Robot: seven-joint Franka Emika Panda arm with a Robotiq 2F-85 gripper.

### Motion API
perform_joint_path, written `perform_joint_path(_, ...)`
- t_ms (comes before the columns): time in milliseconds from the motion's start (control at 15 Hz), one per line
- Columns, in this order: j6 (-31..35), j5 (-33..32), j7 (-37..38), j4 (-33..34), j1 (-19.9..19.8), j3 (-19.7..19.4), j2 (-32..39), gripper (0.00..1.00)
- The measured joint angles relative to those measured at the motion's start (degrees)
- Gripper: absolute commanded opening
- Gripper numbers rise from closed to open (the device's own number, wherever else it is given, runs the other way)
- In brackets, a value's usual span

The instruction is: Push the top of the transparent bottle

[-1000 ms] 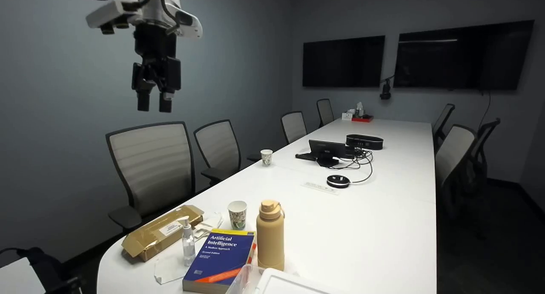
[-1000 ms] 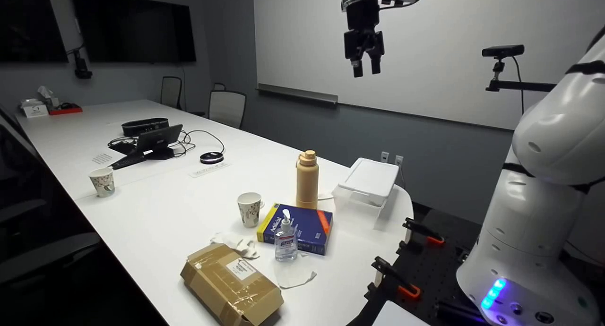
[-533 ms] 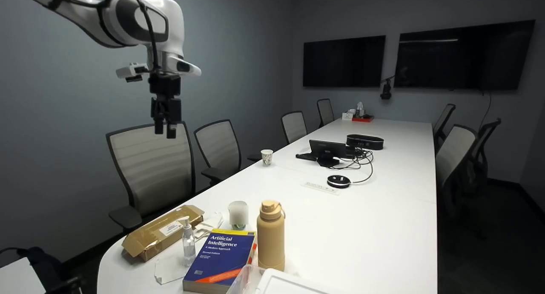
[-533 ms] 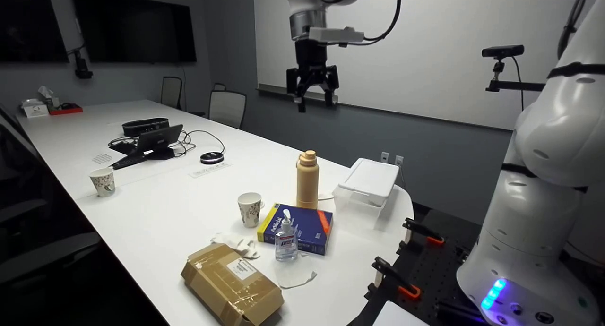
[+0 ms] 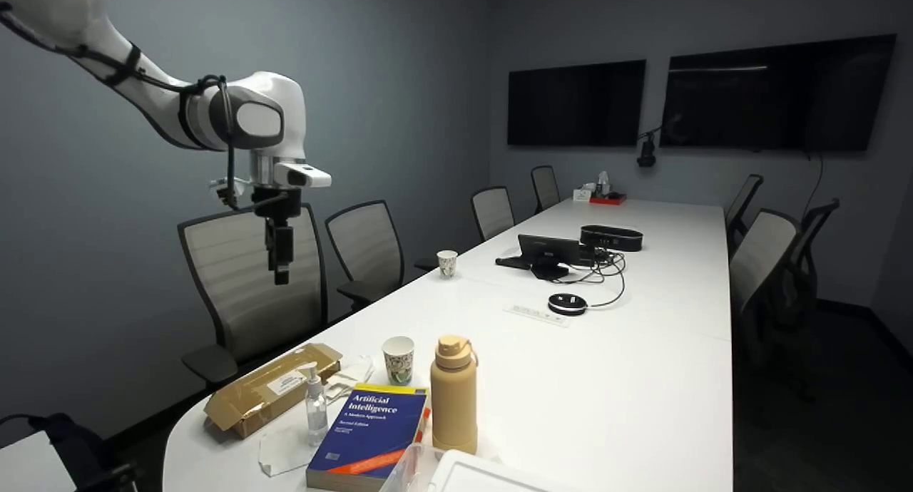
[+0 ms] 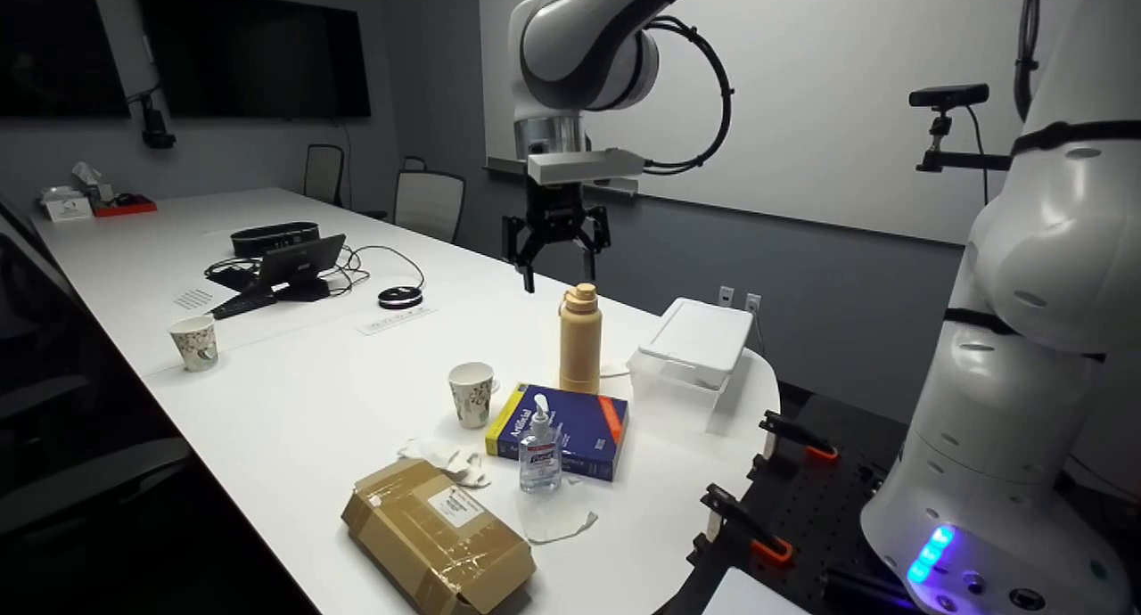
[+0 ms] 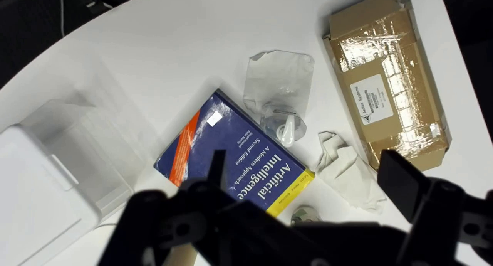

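Observation:
The transparent bottle (image 6: 539,463) is a clear pump bottle with a white pump top. It stands upright on the table in front of the blue book, and it also shows in an exterior view (image 5: 316,411). In the wrist view I see the bottle (image 7: 283,127) from above, its white nozzle by the book's edge. My gripper (image 6: 560,281) is open and empty, high above the table and clear of the bottle. It also shows edge-on in an exterior view (image 5: 279,278). In the wrist view its fingers (image 7: 303,156) are spread wide, with the bottle beyond and between them.
The blue book (image 6: 570,428) lies beside the bottle. A tan flask (image 6: 579,343) and a paper cup (image 6: 471,397) stand upright behind. A cardboard box (image 6: 437,535), crumpled napkins (image 7: 346,173) and a clear bin with white lid (image 6: 700,339) lie around.
The arm has come down over the table, and the gripper is lower. In an exterior view it has also moved left. Its fingers have stayed spread wide. The bottle has not moved.

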Motion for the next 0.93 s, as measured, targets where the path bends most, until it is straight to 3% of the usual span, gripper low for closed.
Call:
perform_joint_path(133,3.5,1.3,0.0,-2.1,0.0,-0.3,1.7,1.0)
perform_joint_path(200,5.1,1.9,0.0,-2.9,0.0,-0.5,2.7,0.75)
perform_joint_path(333,7.8,3.6,-0.7,-4.1,0.0,-0.9,4.5,0.66)
perform_joint_path(867,15.1,7.1,-5.8,-5.0,0.0,-2.4,11.4,0.03)
perform_joint_path(933,15.8,7.1,-6.4,-4.9,0.0,-2.6,12.2,0.0)
